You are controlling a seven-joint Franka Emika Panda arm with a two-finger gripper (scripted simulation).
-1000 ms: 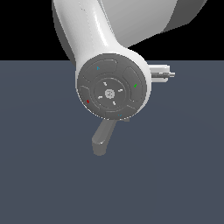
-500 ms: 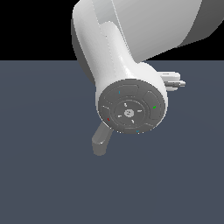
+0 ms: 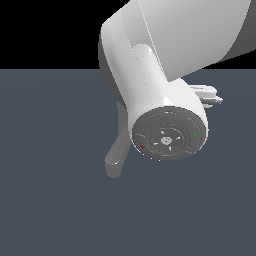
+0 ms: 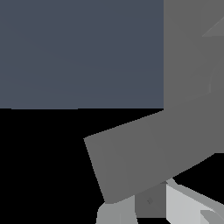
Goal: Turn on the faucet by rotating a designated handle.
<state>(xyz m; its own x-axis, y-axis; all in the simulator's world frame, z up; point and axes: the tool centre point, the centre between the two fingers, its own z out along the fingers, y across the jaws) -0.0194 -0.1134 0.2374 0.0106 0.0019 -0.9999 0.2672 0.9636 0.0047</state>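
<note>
The faucet's thick grey spout (image 3: 116, 157) pokes out below my white arm (image 3: 170, 135), which covers the rest of the fixture and the handle in the exterior view. My gripper (image 3: 208, 95) shows only as small pale tips past the arm on the exterior view's right. In the wrist view a flat grey back plate (image 4: 192, 52) stands close. A broad slanted grey bar (image 4: 153, 151) juts from it, just beyond my gripper (image 4: 151, 210). I cannot tell whether that bar is the handle or the spout. The fingers (image 4: 188, 205) are cut off by the frame edge.
A blue-grey floor (image 3: 55, 200) stretches around the faucet, with black background above it. My bulky arm link fills the upper middle and right of the exterior view.
My arm has swung toward the exterior view's right and slightly lower, carrying the gripper tips with it. The spout has not moved.
</note>
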